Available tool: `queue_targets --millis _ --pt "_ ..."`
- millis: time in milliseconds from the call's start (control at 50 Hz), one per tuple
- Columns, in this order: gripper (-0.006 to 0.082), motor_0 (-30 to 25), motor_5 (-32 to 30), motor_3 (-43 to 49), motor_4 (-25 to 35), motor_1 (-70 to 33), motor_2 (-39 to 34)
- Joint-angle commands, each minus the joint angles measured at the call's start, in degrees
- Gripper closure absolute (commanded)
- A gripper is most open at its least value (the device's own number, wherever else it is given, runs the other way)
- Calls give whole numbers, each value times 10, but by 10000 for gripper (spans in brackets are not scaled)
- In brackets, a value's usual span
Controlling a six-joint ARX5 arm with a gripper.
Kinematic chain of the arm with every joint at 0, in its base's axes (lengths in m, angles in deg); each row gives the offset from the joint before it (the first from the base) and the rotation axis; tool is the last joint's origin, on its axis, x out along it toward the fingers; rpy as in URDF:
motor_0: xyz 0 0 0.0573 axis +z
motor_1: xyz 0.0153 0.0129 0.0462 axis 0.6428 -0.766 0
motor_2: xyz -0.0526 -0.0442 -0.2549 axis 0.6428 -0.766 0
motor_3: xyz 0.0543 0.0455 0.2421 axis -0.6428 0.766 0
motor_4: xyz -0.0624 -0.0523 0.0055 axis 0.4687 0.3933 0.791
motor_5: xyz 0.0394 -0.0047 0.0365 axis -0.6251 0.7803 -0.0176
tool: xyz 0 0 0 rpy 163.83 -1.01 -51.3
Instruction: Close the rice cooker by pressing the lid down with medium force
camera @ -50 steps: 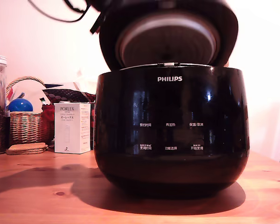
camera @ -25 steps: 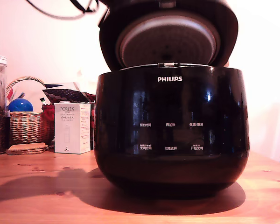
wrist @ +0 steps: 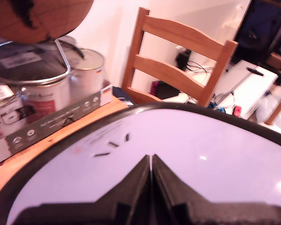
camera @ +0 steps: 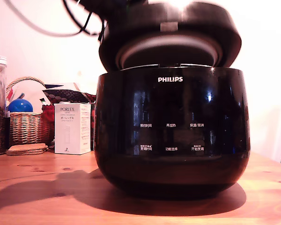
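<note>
Wooden table (camera: 33, 187), cluttered kitchen. Rice cooker (camera: 171, 126) centered, lid (camera: 168, 40) partly down, gap open. Your gripper (wrist: 151, 161) is clenched empty, tips on the lid's top. Push off-center and it'll slip on the gloss, latch missed.

cooker (camera: 171, 126) glossy black, white logo | lid (camera: 171, 35) black, pale inner plate | box (camera: 72, 128) white | basket (camera: 25, 124) tan woven | ball (camera: 20, 106) blue | table (camera: 37, 187) orange-brown wood

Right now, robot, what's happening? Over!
Gripper shut, tips on the lid. Lid partway down, not latched on the rice cooker. Nothing between lid and rim. Over.
</note>
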Motion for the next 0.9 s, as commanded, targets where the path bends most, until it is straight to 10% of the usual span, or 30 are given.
queue_targets --millis 0,880 --pt "791 -4 7 -25 -3 16 -35" --pt "791 -75 -42 -254 -89 37 -210"
